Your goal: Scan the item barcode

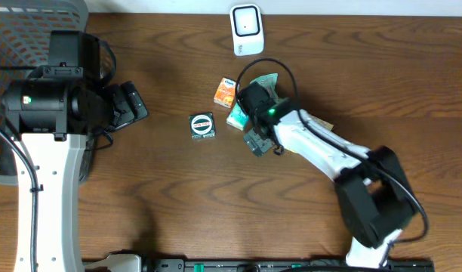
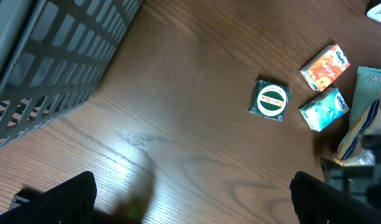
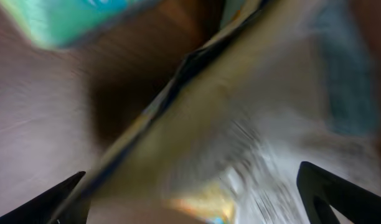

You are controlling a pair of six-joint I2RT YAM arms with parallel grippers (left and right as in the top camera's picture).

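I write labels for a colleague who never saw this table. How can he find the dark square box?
From the white scanner at the far edge of the table, come toward the near side to an orange box and a teal box. The dark green box lies alone to their left. Only it is dark, with a round white label.

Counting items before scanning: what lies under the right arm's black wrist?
A pale green packet pokes out from under the right arm; its yellowish edge shows from the left wrist view. The arm covers its middle, so any barcode there cannot be seen.
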